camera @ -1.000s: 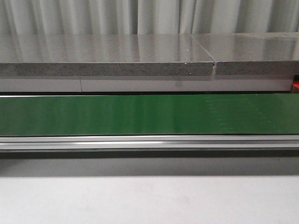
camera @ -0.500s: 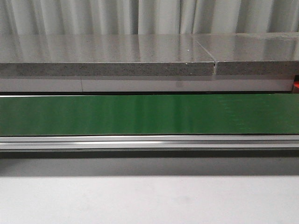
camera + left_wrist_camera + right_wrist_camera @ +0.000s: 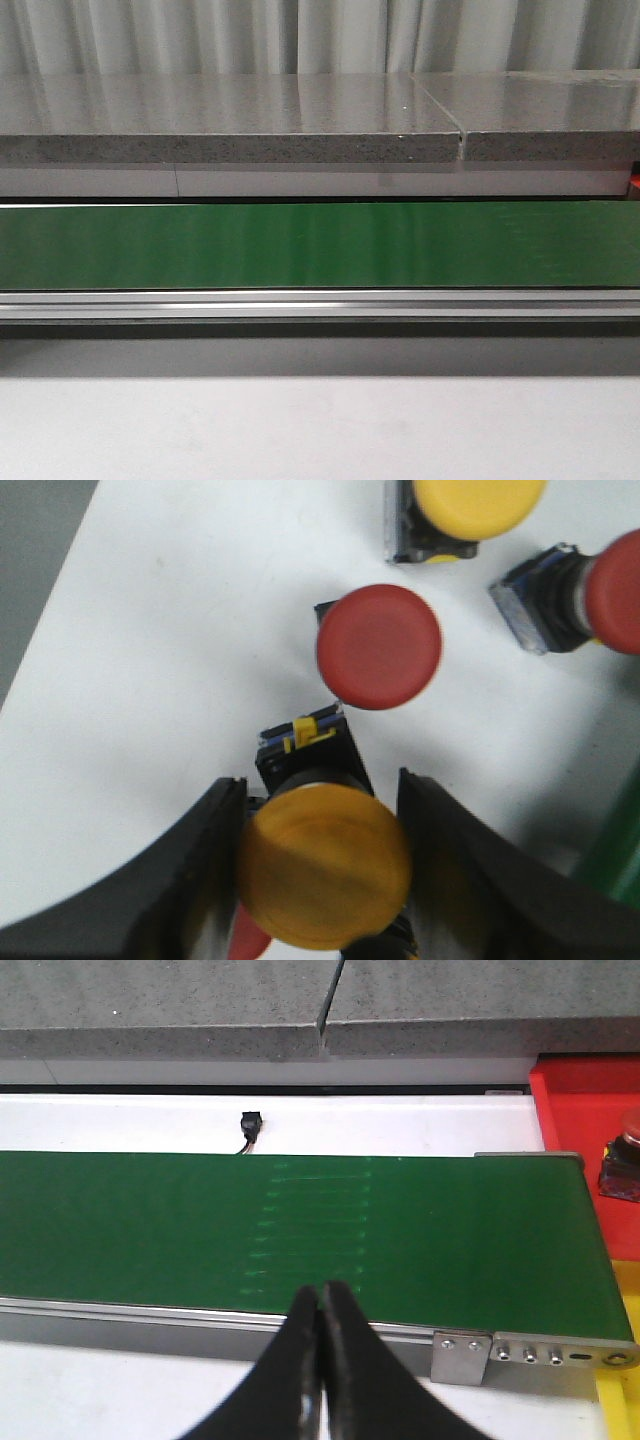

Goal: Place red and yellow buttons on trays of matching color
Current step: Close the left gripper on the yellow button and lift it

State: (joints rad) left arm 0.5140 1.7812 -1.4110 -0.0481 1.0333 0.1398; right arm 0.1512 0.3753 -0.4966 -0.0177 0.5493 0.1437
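Spanning the front view from edge to edge: green belt (image 3: 320, 245), bare, with grey slab (image 3: 230, 115) behind and white worktop (image 3: 320, 430) in front; neither arm visible there. Seen from the right wrist, same belt running to its end roller, red tray (image 3: 585, 1110) just past that end, one red-capped button (image 3: 622, 1165) already standing in it, a strip of yellow tray (image 3: 628, 1290) nearer along the same edge. Right hand (image 3: 320, 1360) pressed together, holding nothing, hovering over the belt's near rail.

Seen from the left wrist, a cluster of buttons on the worktop: red button (image 3: 378, 645) upright just beyond the fingers, second yellow button (image 3: 465, 515) and second red button (image 3: 585, 595) farther off, the latter lying on its side. Left hand (image 3: 320, 870) pinching yellow button (image 3: 322, 865) by the cap, one finger touching each side, black body pointing away from the wrist. A sliver of red showing under that cap, too little to identify.

Likely step: yellow button gripped, lift under way, carry pending. Trays lying off the belt's right end, so nearer the right arm; left arm holding the piece.
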